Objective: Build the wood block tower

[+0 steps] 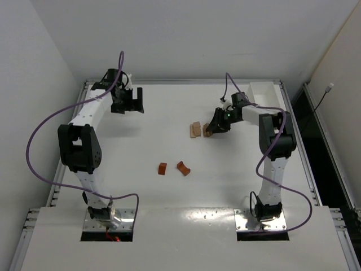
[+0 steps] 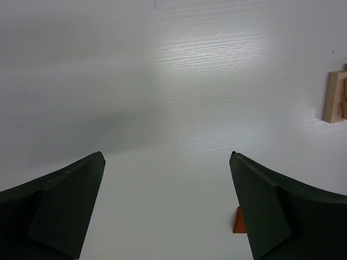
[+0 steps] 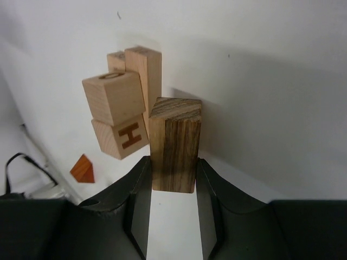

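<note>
Upper left of the overhead view: left gripper (image 1: 127, 103), jaws spread as wide as they go, holding nothing, touching nothing, poised over the white table (image 1: 169, 214). Same story from the left wrist camera (image 2: 167, 156): two dark fingers (image 2: 65, 211) far apart at the lower corners, only bare surface between. Low in that frame, tucked against the right finger, a corner of a reddish-brown piece (image 2: 238, 221); at the right edge, a pale block (image 2: 336, 97) cut off by the frame.

Below centre of the overhead view: a small reddish-brown block (image 1: 162, 168) and a reddish-brown curved piece (image 1: 183, 167), near each other, well apart from both grippers.

Right of centre: a cluster of pale blocks (image 1: 195, 130), and just to its right the right gripper (image 1: 214, 127). Close up from the right wrist camera (image 3: 173, 165): jaws partly closed, pinching a dark striped wooden block (image 3: 174, 135) by its near end, one finger (image 3: 138, 200) flat on each side. Left of it, crowding that side: a pale cube marked H (image 3: 122, 138), a second pale cube (image 3: 113, 97) above it in the frame, a pale bar (image 3: 145, 70) behind. Cannot tell whether dark block and bar touch.

Far upper right of the overhead view: a white tray (image 1: 265, 90).
</note>
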